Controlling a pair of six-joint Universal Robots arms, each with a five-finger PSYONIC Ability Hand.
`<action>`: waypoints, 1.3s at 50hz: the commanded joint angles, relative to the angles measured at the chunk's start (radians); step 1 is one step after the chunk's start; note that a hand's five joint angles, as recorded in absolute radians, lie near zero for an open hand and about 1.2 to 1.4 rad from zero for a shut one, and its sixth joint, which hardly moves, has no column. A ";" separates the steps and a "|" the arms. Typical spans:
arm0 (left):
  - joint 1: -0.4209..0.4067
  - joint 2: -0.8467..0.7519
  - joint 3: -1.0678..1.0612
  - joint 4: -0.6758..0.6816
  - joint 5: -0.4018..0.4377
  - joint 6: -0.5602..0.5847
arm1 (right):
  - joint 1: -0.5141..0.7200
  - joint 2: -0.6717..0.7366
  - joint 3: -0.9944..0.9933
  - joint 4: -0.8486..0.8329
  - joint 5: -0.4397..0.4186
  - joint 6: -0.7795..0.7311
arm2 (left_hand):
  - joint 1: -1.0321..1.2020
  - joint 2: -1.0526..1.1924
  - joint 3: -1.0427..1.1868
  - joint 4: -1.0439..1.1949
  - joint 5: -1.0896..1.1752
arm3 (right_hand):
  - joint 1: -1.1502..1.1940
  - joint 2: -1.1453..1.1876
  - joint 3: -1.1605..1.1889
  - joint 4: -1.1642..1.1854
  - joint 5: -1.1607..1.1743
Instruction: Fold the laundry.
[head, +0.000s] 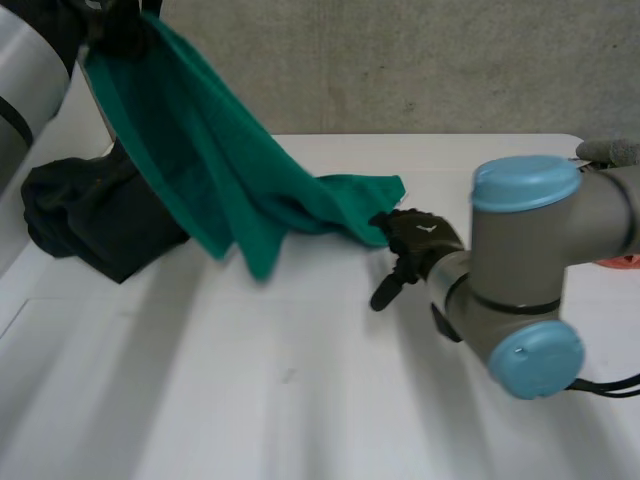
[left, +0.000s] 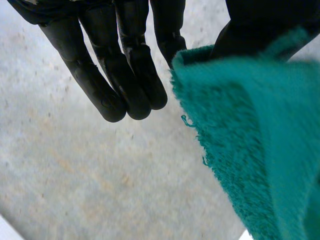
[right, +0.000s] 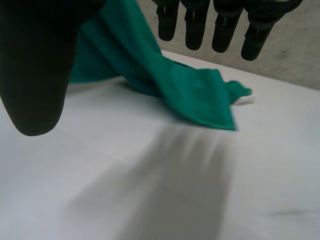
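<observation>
A green towel (head: 230, 180) hangs from my left hand (head: 112, 25), raised high over the table's back left. It slopes down to the right, and its low corner rests on the white table (head: 300, 390). In the left wrist view the towel's edge (left: 260, 140) is pinched at the thumb, beside the straight fingers (left: 125, 75). My right hand (head: 415, 240) is open above the table just right of the low corner. From the right wrist, the towel (right: 190, 90) lies beyond the straight fingertips (right: 195, 30), apart from them.
A heap of black clothing (head: 90, 220) sits on the table at the left, under the raised towel. My right arm's elbow (head: 530, 260) bulks at the right. A small orange thing (head: 620, 260) shows behind it. A grey wall backs the table.
</observation>
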 joint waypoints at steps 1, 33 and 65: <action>-0.095 0.043 0.112 -0.103 -0.030 0.000 | 0.092 0.138 -0.102 -0.047 0.083 0.120 | 0.223 0.199 0.209 0.198 0.245 | -0.058 -0.036 -0.037 -0.038 -0.043; -0.020 0.099 0.050 -0.105 -0.038 -0.012 | -0.215 -0.049 -0.059 0.336 -0.176 -0.382 | 0.223 0.199 0.209 0.198 0.245 | 0.444 0.466 0.465 0.464 0.459; -0.048 0.137 0.097 -0.140 -0.041 -0.014 | -0.065 0.104 0.082 -0.244 -0.111 -0.235 | 0.223 0.199 0.209 0.198 0.245 | 0.344 0.366 0.365 0.363 0.358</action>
